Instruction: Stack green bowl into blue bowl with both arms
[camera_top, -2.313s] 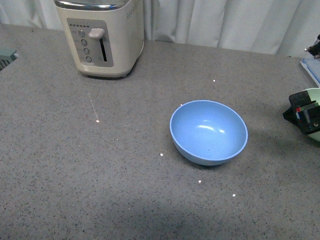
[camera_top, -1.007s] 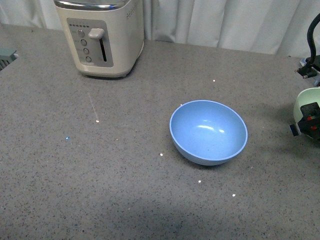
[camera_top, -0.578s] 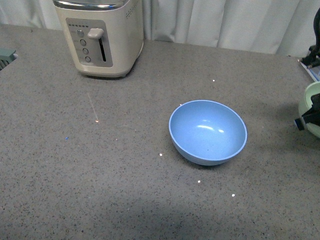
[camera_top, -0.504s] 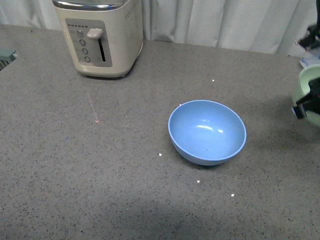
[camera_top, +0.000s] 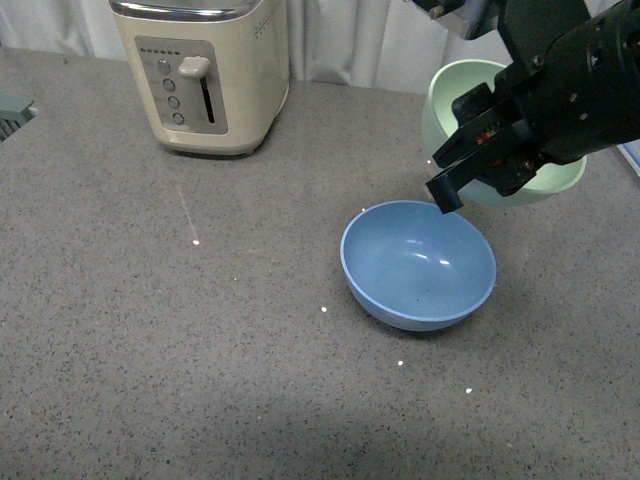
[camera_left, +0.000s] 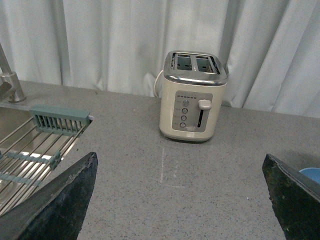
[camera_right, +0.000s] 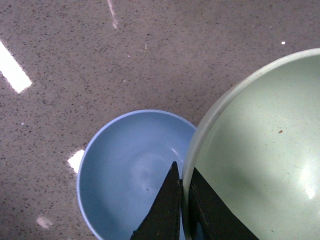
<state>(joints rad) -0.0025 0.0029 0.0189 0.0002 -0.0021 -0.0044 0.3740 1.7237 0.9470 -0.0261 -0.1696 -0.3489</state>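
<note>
The blue bowl (camera_top: 418, 262) rests upright on the grey counter, right of centre. Above and behind its far right rim hangs the green bowl (camera_top: 455, 90), tilted, with my right gripper (camera_top: 470, 170) shut on its rim. In the right wrist view the two black fingers pinch the pale green rim (camera_right: 187, 170), one inside and one outside, and the blue bowl (camera_right: 130, 170) lies directly below. The left gripper (camera_left: 180, 200) is open, its fingers (camera_left: 55, 200) wide apart over bare counter, holding nothing. A sliver of the blue bowl (camera_left: 311, 173) shows at that view's edge.
A cream toaster (camera_top: 205, 70) stands at the back left of the counter, also seen as the toaster (camera_left: 194, 97) in the left wrist view. A sink with a wire rack (camera_left: 35, 150) lies beside the left arm. White curtains hang behind the counter.
My right arm has lifted the green bowl from the counter's right edge and carried it up and leftward, close over the blue bowl. The blue bowl has stayed put.
</note>
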